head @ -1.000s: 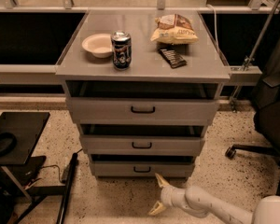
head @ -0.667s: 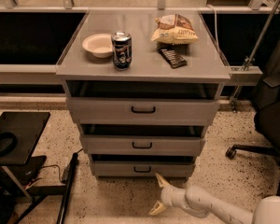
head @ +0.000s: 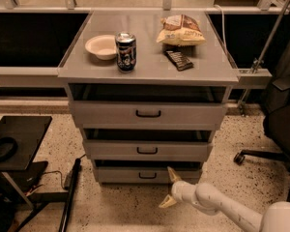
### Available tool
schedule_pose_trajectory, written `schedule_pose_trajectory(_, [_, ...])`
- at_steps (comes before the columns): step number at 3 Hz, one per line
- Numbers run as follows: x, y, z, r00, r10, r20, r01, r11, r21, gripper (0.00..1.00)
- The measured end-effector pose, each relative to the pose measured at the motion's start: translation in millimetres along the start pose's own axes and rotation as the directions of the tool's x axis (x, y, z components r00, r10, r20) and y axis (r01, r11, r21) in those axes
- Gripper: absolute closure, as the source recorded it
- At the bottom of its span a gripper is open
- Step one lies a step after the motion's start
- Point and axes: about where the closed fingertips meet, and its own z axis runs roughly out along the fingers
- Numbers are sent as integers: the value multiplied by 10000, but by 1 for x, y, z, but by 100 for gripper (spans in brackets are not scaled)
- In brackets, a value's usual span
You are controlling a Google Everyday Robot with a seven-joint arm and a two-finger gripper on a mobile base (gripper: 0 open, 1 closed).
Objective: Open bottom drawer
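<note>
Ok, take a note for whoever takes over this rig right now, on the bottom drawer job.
Gripper: open, holding nothing, low near the floor in front of the cabinet, just right of the bottom drawer's handle. Its upper fingertip is close to the drawer front; whether it touches is unclear.
Bottom drawer: looks pushed in, handle not gripped. The middle drawer and the top drawer sit above it.
Done: the approach to the drawer.
Left: move left onto the handle, close on it, pull the drawer out.
</note>
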Motion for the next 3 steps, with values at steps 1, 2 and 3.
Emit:
schedule_pose_trajectory(1, [0, 0, 0, 10000, 0, 0, 0, 10000, 0, 0])
schedule_pose_trajectory(2, [8, -6, 13, 9998, 168, -92, -168, 9999, -35, 0])
schedule_pose_trajectory(3, [29, -23, 42, 9975, 580, -406, -575, 9983, 136, 0])
